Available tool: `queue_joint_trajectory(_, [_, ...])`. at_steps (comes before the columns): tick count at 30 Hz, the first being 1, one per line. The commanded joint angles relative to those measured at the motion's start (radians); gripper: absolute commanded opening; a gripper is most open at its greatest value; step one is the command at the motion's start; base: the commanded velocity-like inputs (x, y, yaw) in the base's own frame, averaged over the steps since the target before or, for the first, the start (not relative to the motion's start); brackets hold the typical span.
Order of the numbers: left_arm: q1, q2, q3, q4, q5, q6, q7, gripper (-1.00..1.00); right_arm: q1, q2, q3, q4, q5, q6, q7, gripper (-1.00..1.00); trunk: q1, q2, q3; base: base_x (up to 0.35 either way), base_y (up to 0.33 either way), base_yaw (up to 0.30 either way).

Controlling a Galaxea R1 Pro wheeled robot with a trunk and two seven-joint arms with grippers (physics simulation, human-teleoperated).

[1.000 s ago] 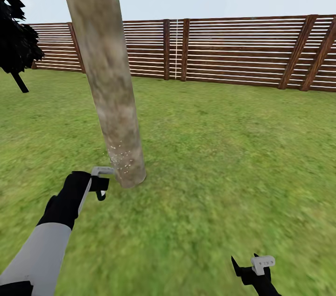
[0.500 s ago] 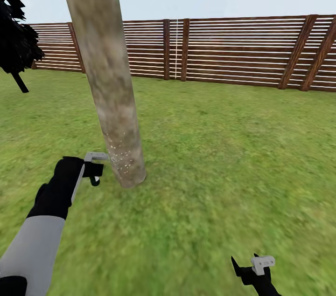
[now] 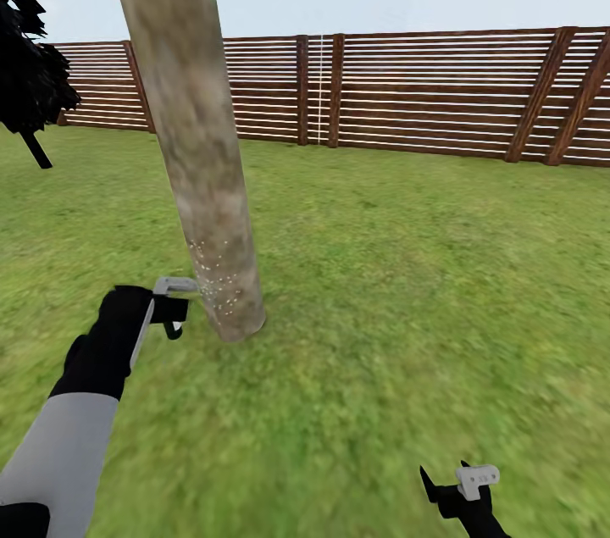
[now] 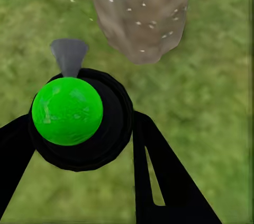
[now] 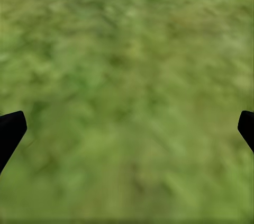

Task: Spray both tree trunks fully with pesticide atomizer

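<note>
Left gripper clamped round the pesticide atomizer, nozzle aimed at the low tree trunk just beside to land pesticide specks there (right gripper spread, idle over grass).

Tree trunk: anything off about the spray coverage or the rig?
Nothing broken. White specks sit low on the leaning trunk; higher up it looks bare. Left gripper holds the green-capped sprayer aimed at the base; right gripper hangs open over grass.
</note>
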Motion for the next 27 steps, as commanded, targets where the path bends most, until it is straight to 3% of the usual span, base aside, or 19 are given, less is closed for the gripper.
queue_joint_trajectory(1, [0.003,-0.003,0.0,-0.002,-0.003,0.0,0.0,-1.0,0.0,0.0,0.0,0.0,0.0,0.0,0.0,1.0,0.0,0.0,0.0,-0.106,0.0,0.0])
queue_joint_trajectory(6, [-0.003,-0.022,-0.012,-0.003,-0.002,0.0,0.0,-1.0,0.0,0.0,0.0,0.0,0.0,0.0,0.0,1.0,0.0,0.0,0.0,-0.147,0.0,0.0])
queue_joint_trajectory(8, [-0.013,-0.058,-0.018,-0.003,-0.003,0.001,0.0,-1.0,0.0,0.0,0.0,0.0,0.0,0.0,0.0,1.0,0.0,0.0,0.0,-0.011,0.0,0.0])
queue_joint_trajectory(10, [-0.054,-0.067,-0.019,-0.003,-0.001,0.002,0.0,-1.0,0.0,0.0,0.0,0.0,0.001,0.0,0.0,1.0,0.0,0.0,0.0,-0.001,0.0,0.0])
queue_joint_trajectory(12, [-0.071,-0.058,-0.014,-0.002,-0.002,0.009,0.0,-1.0,0.0,0.0,0.0,0.0,0.001,0.0,0.0,1.0,0.0,0.0,0.0,0.0,0.0,0.0])
queue_joint_trajectory(15, [-0.087,-0.004,-0.008,-0.001,-0.002,0.011,0.0,-1.0,0.0,0.0,0.001,0.0,0.002,0.0,0.0,1.0,0.0,0.0,0.0,0.0,0.0,0.0])
queue_joint_trajectory(17, [-0.088,0.01,-0.007,-0.002,-0.002,0.011,0.0,-1.0,0.0,0.0,0.0,0.0,0.002,0.0,0.0,1.0,0.0,0.0,0.0,0.0,0.0,0.0])
queue_joint_trajectory(23, [-0.087,-0.026,-0.018,-0.005,-0.001,0.013,0.0,-1.0,0.0,0.0,0.0,0.0,0.002,0.0,0.0,1.0,0.0,0.0,0.0,0.0,0.0,0.0])
queue_joint_trajectory(27, [-0.082,-0.015,-0.017,0.003,-0.002,0.013,0.0,-1.0,0.0,0.0,0.0,0.0,0.002,0.0,0.0,1.0,0.0,0.0,0.0,0.0,0.0,0.0])
